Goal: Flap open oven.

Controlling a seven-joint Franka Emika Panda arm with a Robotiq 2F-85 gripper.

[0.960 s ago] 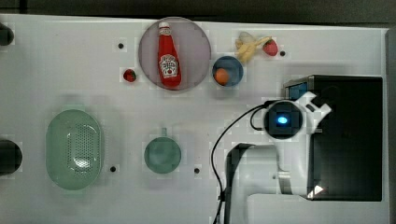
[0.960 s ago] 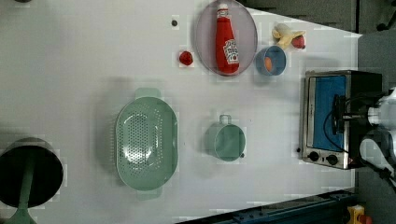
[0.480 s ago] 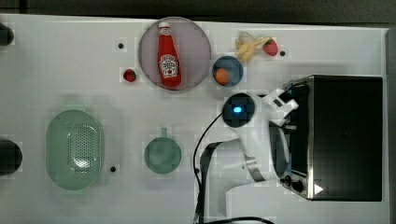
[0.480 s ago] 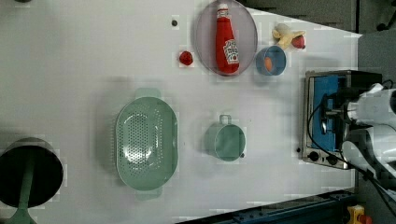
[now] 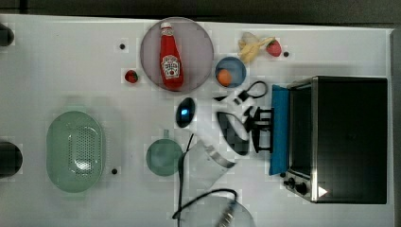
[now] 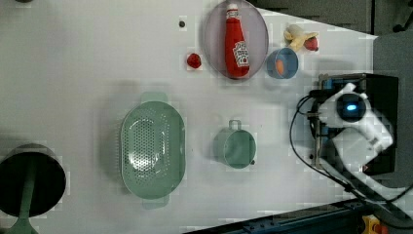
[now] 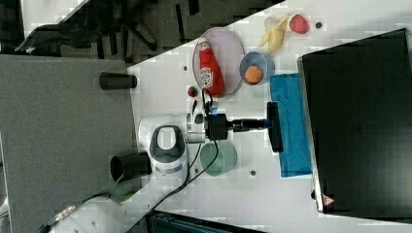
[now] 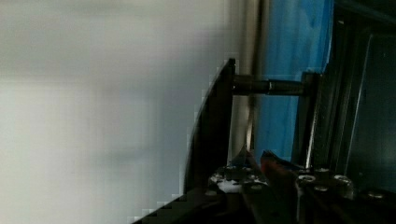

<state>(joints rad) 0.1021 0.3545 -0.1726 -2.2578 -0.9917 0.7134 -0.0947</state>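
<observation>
One oven (image 5: 350, 137) stands at the top view's right on the white table (image 5: 71, 71); its blue door (image 5: 280, 127) is partway open. We see the gripper (image 5: 263, 128) nearly closed, gripping the door's dark handle (image 7: 275, 127).

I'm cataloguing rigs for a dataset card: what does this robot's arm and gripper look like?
The arm is glossy white with rounded shells and dark grey joint bands. A blue light glows on a dark oval panel near the wrist. Black cables loop along it. The gripper is black, on a black cylindrical wrist section.
</observation>
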